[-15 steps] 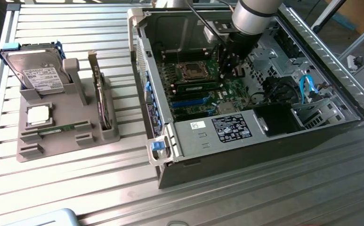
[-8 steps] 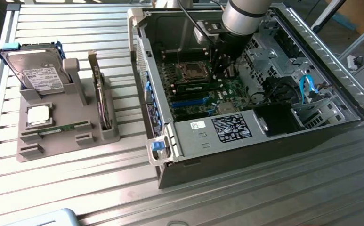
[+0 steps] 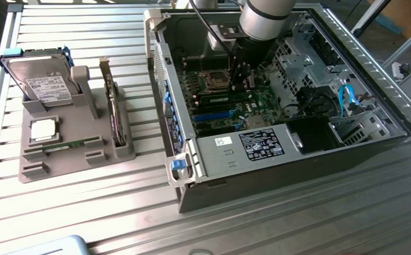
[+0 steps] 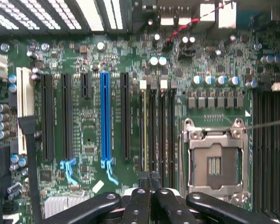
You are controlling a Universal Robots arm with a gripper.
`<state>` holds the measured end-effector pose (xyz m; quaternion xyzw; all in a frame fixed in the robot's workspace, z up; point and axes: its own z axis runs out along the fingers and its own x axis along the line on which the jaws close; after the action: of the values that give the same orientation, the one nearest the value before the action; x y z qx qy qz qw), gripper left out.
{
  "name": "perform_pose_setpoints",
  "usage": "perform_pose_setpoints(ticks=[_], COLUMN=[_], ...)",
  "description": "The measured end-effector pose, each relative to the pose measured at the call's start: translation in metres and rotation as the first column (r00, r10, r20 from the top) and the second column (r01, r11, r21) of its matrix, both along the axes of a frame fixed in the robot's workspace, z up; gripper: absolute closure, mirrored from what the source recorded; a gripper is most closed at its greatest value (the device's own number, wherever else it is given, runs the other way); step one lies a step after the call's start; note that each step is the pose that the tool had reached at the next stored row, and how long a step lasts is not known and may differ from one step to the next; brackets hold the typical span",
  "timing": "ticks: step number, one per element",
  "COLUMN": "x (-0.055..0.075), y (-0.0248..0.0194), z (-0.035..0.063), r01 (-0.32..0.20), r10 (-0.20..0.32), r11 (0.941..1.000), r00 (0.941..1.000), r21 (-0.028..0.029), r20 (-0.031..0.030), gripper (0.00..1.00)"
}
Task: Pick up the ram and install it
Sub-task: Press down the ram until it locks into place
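The ram (image 4: pixel 144 130) stands on edge in the memory slot nearest the black expansion slots, showing as a thin yellow-green line; in the exterior view it is a long green stick (image 3: pixel 223 98) on the motherboard below the CPU socket (image 3: pixel 215 79). My gripper (image 4: pixel 150 176) is shut, its black fingertips pressed together right over one end of the ram. Whether they touch it I cannot tell. In the exterior view the gripper (image 3: pixel 241 79) reaches straight down into the open computer case (image 3: pixel 191 159).
On the exterior view's left a grey holder (image 3: pixel 63 159) carries a silver hard drive (image 3: pixel 45 82), an upright expansion card (image 3: pixel 113 111) and another thin green stick (image 3: pixel 74 143). Case walls, a drive cage (image 3: pixel 304 58) and blue cables (image 3: pixel 345 98) surround the arm.
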<state>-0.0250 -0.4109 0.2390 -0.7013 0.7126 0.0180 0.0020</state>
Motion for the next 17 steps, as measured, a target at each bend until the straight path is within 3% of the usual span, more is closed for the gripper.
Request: perform_pose_setpoints(ticks=[6, 17], x=[-0.0126, -0.0126], y=[0.0, -0.0001], z=[0.0, -0.0019], r01=[0.0, 0.0], r10=[0.0, 0.0], r11=[1.0, 1.0], r00=[1.0, 1.0], r21=[0.0, 0.0], r20=[0.0006, 0.0006], gripper=[0.89, 0.89])
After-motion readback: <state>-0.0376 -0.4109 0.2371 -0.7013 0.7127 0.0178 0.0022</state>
